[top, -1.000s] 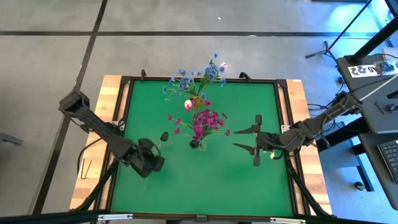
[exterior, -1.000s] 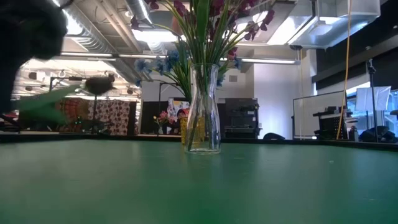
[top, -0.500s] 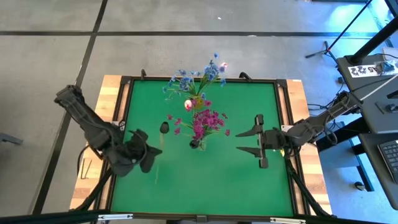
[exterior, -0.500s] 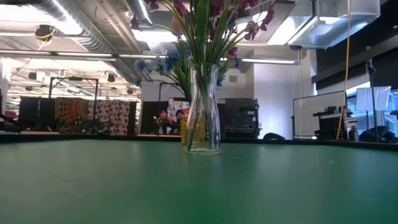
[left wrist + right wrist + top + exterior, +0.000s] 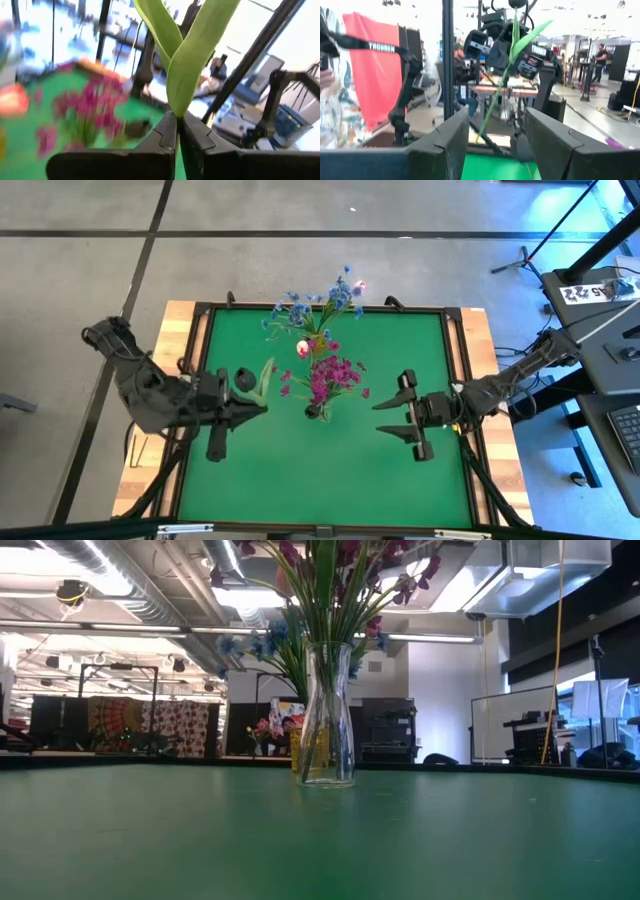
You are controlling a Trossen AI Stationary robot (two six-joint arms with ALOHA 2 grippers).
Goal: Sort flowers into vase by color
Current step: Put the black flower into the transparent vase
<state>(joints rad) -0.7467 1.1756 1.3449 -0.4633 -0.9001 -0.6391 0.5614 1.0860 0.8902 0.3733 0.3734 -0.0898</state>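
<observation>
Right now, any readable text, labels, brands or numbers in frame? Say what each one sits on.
"TROSSEN": white letters on a dark arm link, right wrist view.
White lettering on the far arm near the held flower: too blurred to read.
Black-and-white tag near the high view's right edge: too small to read.
Colourful box in the low view's background: print unreadable.
</observation>
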